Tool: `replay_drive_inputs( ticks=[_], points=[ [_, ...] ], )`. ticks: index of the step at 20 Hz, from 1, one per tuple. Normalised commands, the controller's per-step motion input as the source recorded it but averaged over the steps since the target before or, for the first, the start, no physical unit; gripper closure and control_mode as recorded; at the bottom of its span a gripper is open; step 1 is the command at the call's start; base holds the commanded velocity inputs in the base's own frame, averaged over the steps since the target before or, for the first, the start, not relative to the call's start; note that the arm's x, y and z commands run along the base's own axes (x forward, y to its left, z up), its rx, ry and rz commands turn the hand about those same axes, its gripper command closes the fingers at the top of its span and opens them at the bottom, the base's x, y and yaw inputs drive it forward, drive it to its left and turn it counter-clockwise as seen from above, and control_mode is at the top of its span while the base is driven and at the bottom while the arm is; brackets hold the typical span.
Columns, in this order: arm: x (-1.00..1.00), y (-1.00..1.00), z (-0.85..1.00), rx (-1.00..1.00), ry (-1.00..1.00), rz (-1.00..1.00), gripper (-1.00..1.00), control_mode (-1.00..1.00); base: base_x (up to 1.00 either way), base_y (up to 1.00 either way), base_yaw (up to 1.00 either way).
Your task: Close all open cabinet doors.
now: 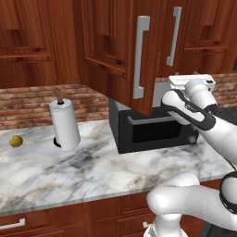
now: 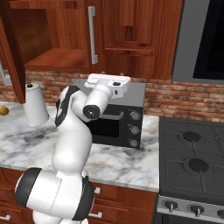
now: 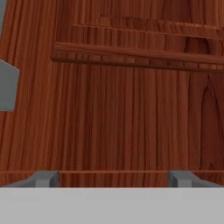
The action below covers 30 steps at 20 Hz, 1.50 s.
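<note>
One cabinet door is swung wide open above the microwave; the door beside it looks closed. The gripper, fingers apart, faces wood. Closing remains.

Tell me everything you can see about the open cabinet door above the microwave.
The open door is tall, reddish-brown wood with a recessed panel and a long vertical silver-grey bar handle near its free edge. It stands swung well out from the wall cabinet, over the counter, its lower corner hanging in front of the black microwave. In the right base view the bare shelf behind it shows. The end effector faces wood panelling close up, fingers apart.
</note>
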Motion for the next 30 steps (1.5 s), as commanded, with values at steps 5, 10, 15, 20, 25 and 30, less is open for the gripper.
replay_drive_inputs(
  ticks=[5,10,15,20,25,30],
  points=[
    [0.18,0.00,0.10,0.00,0.00,-0.01,-1.00,-1.00,0.00,0.00,0.00],
    [-0.02,0.00,0.23,0.00,0.00,0.00,-1.00,-1.00,0.00,0.00,0.00],
    [-0.56,0.00,0.38,0.00,0.02,-0.04,-1.00,-1.00,0.00,0.00,0.00],
    [-0.73,0.00,0.49,0.00,0.07,-0.08,-1.00,-1.00,0.00,0.00,0.00],
    [-0.81,0.00,0.43,0.00,0.11,-0.09,-1.00,-1.00,0.00,0.00,0.00],
    [-0.88,0.00,0.32,0.00,0.19,-0.12,-1.00,-1.00,0.00,0.00,0.00]
  ],
)
